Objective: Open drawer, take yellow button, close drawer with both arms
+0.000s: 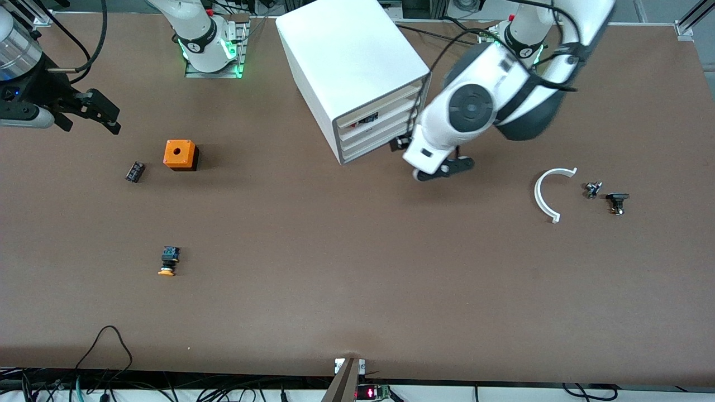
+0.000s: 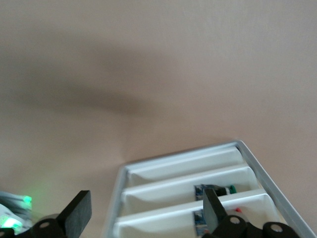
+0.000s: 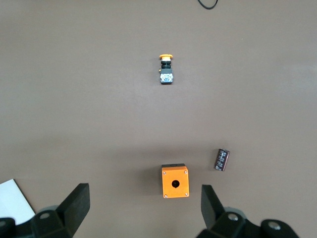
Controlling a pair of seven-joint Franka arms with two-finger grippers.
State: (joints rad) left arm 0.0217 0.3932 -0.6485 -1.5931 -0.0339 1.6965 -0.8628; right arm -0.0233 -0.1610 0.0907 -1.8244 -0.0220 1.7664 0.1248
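The button (image 1: 168, 262) lies on its side on the table (image 1: 357, 290), nearer the front camera than the orange cube (image 1: 180, 154) and well apart from it. A small dark cylinder (image 1: 134, 171) sits just beside the cube, toward the right arm's end. The right gripper (image 1: 100, 114) hangs over the table near that end — fingers spread wide, holding nothing. The left gripper (image 2: 143, 215) is in front of the cabinet (image 1: 352, 72) at its drawers (image 1: 380, 131), open and empty. A white arc (image 1: 547, 192) lies toward the left arm's end.
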